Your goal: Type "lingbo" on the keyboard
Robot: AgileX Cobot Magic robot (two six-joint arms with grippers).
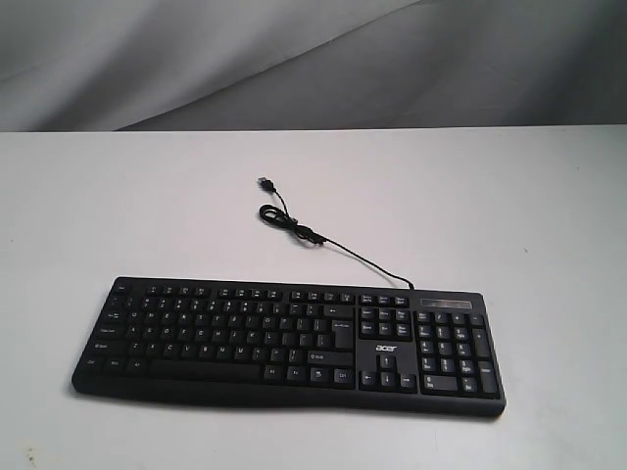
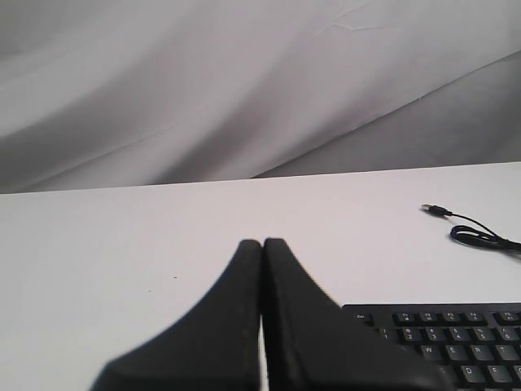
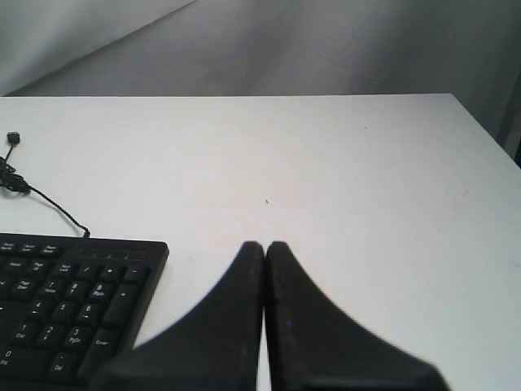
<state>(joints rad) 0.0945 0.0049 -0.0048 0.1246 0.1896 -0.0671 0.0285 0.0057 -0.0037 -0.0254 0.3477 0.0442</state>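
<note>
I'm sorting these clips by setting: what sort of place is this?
Probably a staged test bench rather than an office: a plain white table, a grey cloth backdrop behind it, and a lone keyboard whose cable lies loose, plugged into nothing.
</note>
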